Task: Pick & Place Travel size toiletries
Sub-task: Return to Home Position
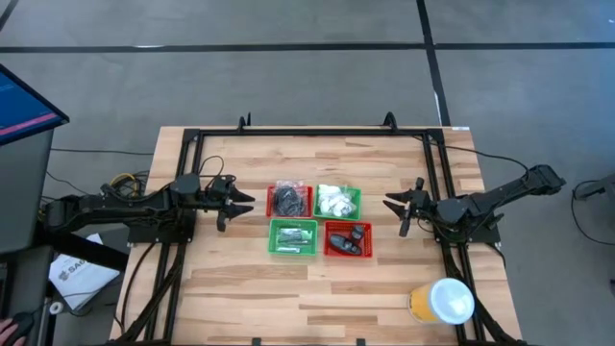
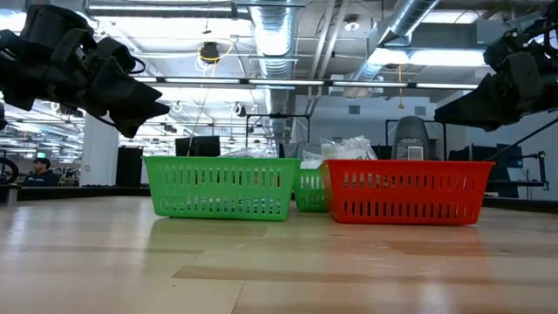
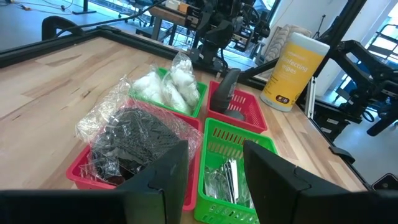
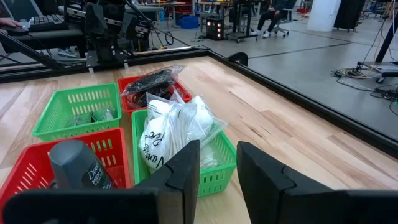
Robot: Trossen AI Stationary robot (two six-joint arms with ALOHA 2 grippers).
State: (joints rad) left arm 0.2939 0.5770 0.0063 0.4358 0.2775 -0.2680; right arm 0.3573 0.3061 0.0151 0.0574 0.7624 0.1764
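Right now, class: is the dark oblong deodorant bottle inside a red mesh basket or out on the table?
Inside: the dark oblong deodorant bottle sits enclosed by the red mesh basket.

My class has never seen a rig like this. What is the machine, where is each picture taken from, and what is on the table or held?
It is a robot with two dark arms at a wooden table. One picture looks straight down, one looks level across the tabletop, and two come from cameras on the wrists. The left gripper and right gripper are open, hold nothing, and hang either side of four small baskets. These hold black bagged pieces, white packets, silver tubes and dark bottles. A yellow tub stands nearer the right arm.
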